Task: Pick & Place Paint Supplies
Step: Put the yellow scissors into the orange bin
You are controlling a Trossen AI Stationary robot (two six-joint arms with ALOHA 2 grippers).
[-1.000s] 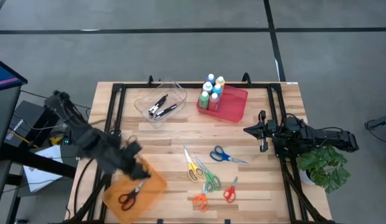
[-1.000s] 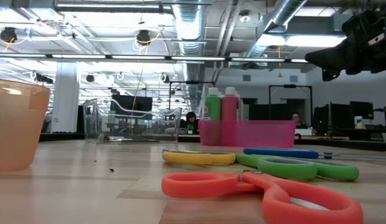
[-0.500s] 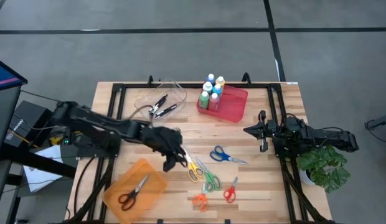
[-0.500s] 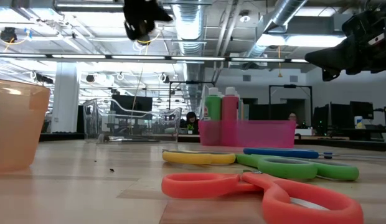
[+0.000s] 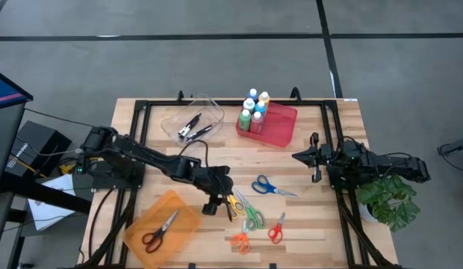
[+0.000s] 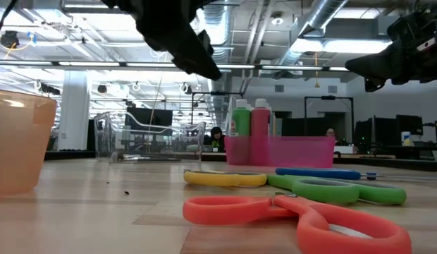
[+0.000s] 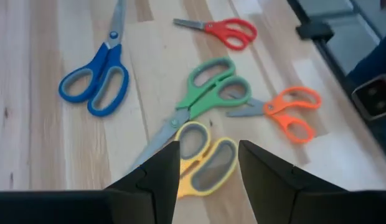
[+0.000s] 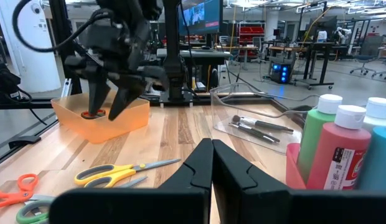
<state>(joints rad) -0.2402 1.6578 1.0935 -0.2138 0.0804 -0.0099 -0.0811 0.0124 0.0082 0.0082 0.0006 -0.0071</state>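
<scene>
Broadly, wooden table [image 5: 306,161] on a black frame, both arms over it.

Left arm reaches from the left side toward the middle. Left gripper [image 5: 219,202] hangs above the yellow scissors [image 5: 232,202], fingers [image 7: 157,174] spread with a clear gap, holding nothing; in the left wrist view the yellow handles show between them.

Right arm lies near the right edge, pointing inward. Right gripper [image 5: 315,158] well clear of every object, jaws pressed together, nothing held.

Orange bin [image 5: 183,223] at front left; red-handled scissors [image 5: 158,232] lie inside.

Red tray [image 5: 280,127] at rear centre. Paint bottles [image 5: 255,108], white-capped, stand upright in its left end; green, pink, blue and yellow visible. Exact count hard to tell.

Clear bin [image 5: 175,119] just left of the tray, with dark pens or markers in it.

Loose on the table, front centre:
- blue scissors [image 5: 269,186], nearest the right arm
- green scissors [image 5: 252,215], touching the yellow pair
- orange scissors [image 5: 240,240], near the front edge
- small red scissors [image 5: 276,231], beside the orange pair

Potted plant [image 5: 388,200] beyond the right edge.
</scene>
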